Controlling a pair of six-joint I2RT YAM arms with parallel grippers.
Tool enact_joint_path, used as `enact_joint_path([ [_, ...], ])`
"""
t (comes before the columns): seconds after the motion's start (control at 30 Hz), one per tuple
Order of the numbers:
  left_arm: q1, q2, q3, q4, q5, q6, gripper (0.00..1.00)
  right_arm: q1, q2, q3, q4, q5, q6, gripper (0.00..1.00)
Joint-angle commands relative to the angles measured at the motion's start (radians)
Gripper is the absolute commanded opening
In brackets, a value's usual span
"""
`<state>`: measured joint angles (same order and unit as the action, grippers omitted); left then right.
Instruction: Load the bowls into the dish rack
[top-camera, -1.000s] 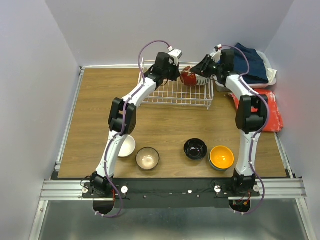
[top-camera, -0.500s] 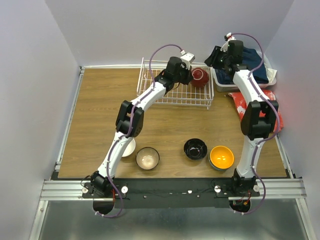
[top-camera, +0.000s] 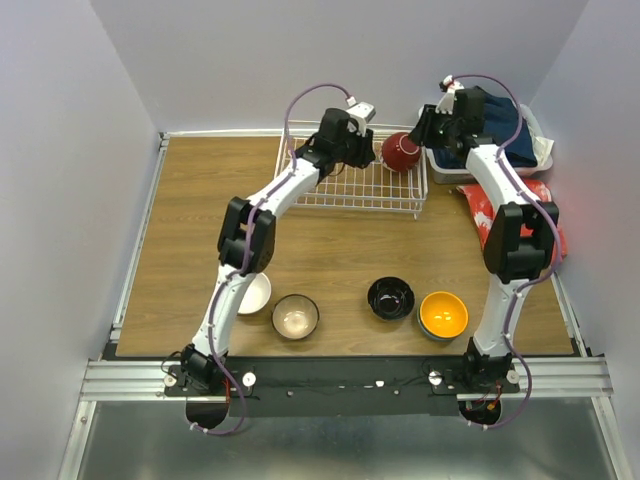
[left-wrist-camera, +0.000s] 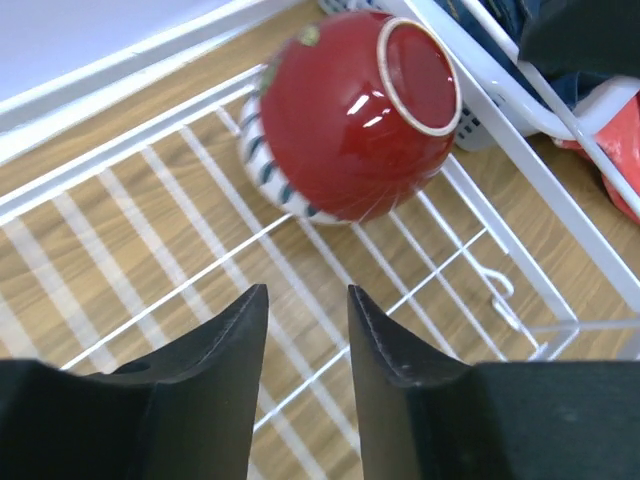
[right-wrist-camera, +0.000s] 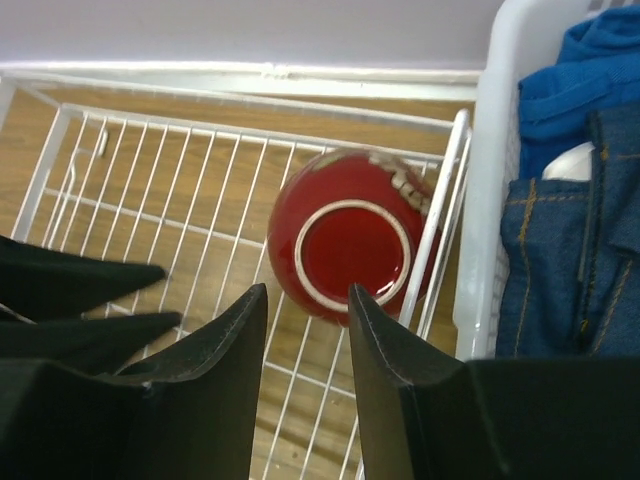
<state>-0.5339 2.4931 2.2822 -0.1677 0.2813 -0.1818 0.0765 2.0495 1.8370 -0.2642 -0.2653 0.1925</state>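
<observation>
A red bowl (top-camera: 401, 152) lies tipped in the far right corner of the white wire dish rack (top-camera: 340, 186), its foot ring facing up. My left gripper (top-camera: 375, 150) stands open just left of it, nothing between the fingers; the left wrist view has the red bowl (left-wrist-camera: 350, 120) ahead of the left gripper (left-wrist-camera: 307, 300). My right gripper (top-camera: 425, 128) hangs open just right of the bowl. Its wrist view looks down on the red bowl (right-wrist-camera: 345, 245) leaning against the rack's side rail (right-wrist-camera: 437, 230). White (top-camera: 257, 293), tan (top-camera: 296, 316), black (top-camera: 390, 297) and orange (top-camera: 443, 313) bowls sit on the near table.
A white plastic basket (top-camera: 440, 165) of blue clothes (top-camera: 505, 125) stands right of the rack, under the right forearm. A red patterned cloth (top-camera: 545, 235) lies beside it near the right wall. The left arm partly covers the white bowl.
Both grippers met at the red bowl a second ago. The right one drew back toward the basket. The left moved toward the rack's right corner, then opened beside the bowl.
</observation>
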Motion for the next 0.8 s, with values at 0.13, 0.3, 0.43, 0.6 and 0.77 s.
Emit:
enact_joint_path([
  [0.13, 0.097, -0.512, -0.363, 0.009, -0.036, 0.128, 0.68, -0.006, -0.221, -0.181, -0.064, -0.204, -0.238, 0.47],
  [0.3, 0.126, -0.693, -0.475, -0.156, -0.042, 0.212, 0.75, -0.006, -0.426, -0.347, -0.212, -0.405, -0.500, 0.52],
  [0.43, 0.129, -0.816, -0.666, -0.257, -0.100, 0.280, 0.75, 0.045, -0.566, -0.449, -0.398, -0.456, -0.752, 0.56],
  [0.6, 0.137, -0.976, -0.943, -0.202, -0.238, 0.279, 0.76, 0.224, -0.712, -0.626, -0.544, -0.356, -1.010, 0.57],
  [0.77, 0.161, -1.048, -1.119, -0.208, -0.254, 0.225, 0.76, 0.425, -0.791, -0.726, -0.604, -0.244, -1.018, 0.56],
])
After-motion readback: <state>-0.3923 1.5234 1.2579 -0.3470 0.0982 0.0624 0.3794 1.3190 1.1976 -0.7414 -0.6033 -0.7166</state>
